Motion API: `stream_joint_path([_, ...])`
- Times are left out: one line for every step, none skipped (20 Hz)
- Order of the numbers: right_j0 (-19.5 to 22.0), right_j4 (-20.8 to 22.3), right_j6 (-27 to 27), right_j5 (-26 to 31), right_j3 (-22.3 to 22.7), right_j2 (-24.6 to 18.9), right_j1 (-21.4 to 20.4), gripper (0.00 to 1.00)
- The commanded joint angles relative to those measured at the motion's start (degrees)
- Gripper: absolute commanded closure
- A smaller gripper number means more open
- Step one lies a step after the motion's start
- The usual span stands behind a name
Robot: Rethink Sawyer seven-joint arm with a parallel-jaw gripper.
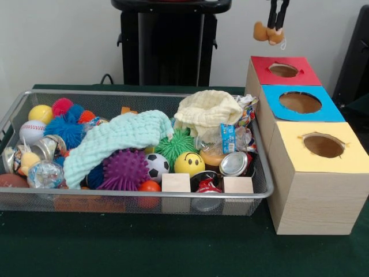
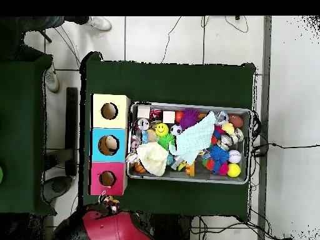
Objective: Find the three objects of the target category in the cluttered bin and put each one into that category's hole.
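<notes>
At the left end of the wire bin [image 1: 11, 115] lie a yellow ball [image 1: 40, 113], a baseball [image 1: 31, 131], a pink spiky ball [image 1: 62, 106] and a blue spiky ball [image 1: 66, 130]. A mint cloth [image 1: 115, 141] drapes across the middle, over a purple spiky ball [image 1: 124, 170] that sits just beside a small soccer ball [image 1: 157, 166]. Next come a green spiky ball [image 1: 174, 145] and a yellow smiley ball [image 1: 189, 164], with two plain wooden cubes [image 1: 176, 183] against the near wall. A cream cloth [image 1: 207, 112] is heaped toward the bin's right end, above a crushed can [image 1: 234, 164] and crumpled wrappers [image 1: 229, 138].

Right of the bin stand three joined boxes, each with a round hole on top: yellow box [image 1: 323, 147] nearest, blue box [image 1: 300, 103] in the middle, red box [image 1: 283, 70] farthest.

Above the red box hangs the gripper [image 1: 275, 29], its black fingers [image 1: 282, 14] closed together on a small tan-and-orange object [image 1: 268, 33] that dangles clear of the hole. In the overhead view the gripper [image 2: 109, 201] sits just off the red box's outer edge
</notes>
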State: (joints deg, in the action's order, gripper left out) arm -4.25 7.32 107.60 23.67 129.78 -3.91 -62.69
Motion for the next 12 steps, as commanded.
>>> stream_joint_path([-1.9,-3.3,15.3,-1.1,-4.1,3.7,1.9,1.00])
stream_joint_path([-2.4,-3.6,15.4,-0.3,-5.1,4.0,1.8,1.00])
stream_joint_path([-2.9,-3.5,15.3,1.0,-6.2,4.4,1.5,1.00])
stream_joint_path([-3.2,-3.5,15.1,2.0,-7.3,4.7,1.4,1.00])
stream_joint_path([-3.4,-3.6,14.6,2.7,-8.2,4.9,1.6,1.00])
stream_joint_path([-3.5,-3.8,14.3,2.8,-8.9,4.9,2.0,1.00])
stream_joint_path([-3.5,-4.0,14.0,2.2,-9.4,4.7,2.6,1.00])
stream_joint_path([-3.4,-4.4,13.9,1.4,-9.7,4.6,3.4,1.00])
stream_joint_path([-3.6,-4.7,13.9,0.4,-9.9,4.6,4.3,1.00])
stream_joint_path([-3.7,-5.0,14.1,-0.9,-10.0,4.6,5.2,1.00])
stream_joint_path([-3.9,-5.1,14.1,-1.9,-10.3,4.7,6.0,1.00])
stream_joint_path([-4.0,-5.2,14.1,-2.9,-10.6,4.9,6.9,1.00])
